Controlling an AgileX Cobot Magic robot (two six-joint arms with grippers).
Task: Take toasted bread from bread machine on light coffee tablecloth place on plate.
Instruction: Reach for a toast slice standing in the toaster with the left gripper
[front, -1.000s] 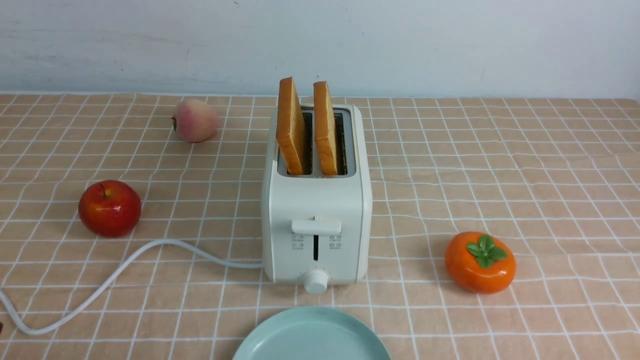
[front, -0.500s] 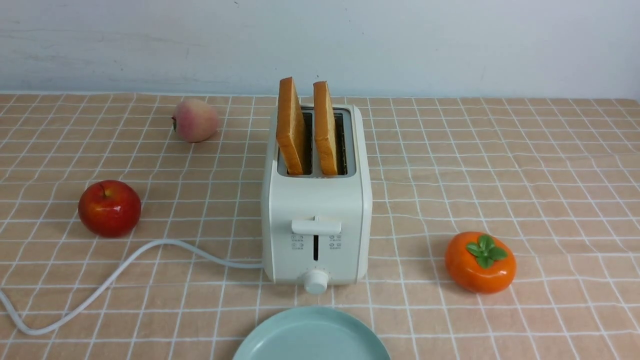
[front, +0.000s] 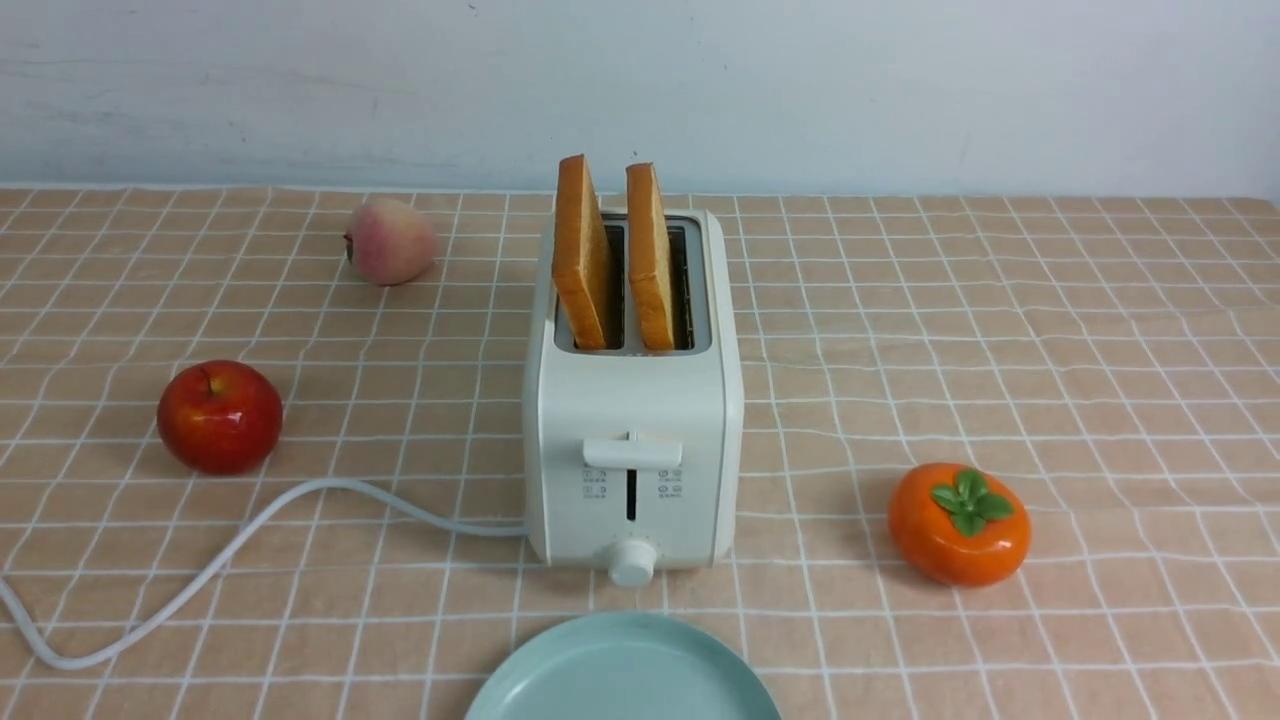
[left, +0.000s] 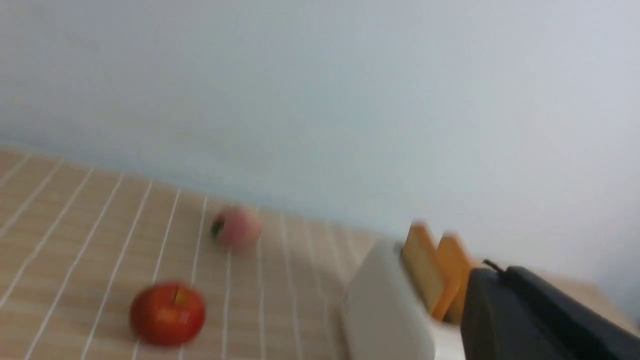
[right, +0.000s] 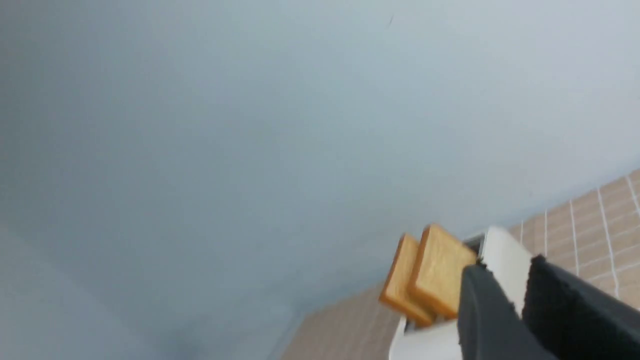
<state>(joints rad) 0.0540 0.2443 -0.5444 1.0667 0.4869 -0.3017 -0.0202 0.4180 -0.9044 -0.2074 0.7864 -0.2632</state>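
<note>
Shows two slices of toasted bread (front: 583, 250) upright in the slots of the bread machine (front: 632, 440), on the light coffee tablecloth (front: 1000, 330). Shows right gripper (right: 505, 272) parted, empty. Risks snagging a leaning slice on its slot, or dragging the bread machine, if pulled askew. Shows plate (front: 625, 675) just in front of the bread machine, cut off at the frame edge. Cannot tell how wide the left gripper (left: 505, 285) stands: blurred, cropped.

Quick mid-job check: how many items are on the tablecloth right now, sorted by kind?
Toast slices: 2, both standing in the toaster
Toaster: 1
Plate: 1, nothing on it
Fruit: 3 (red apple, peach, persimmon)
Total: 7
</note>
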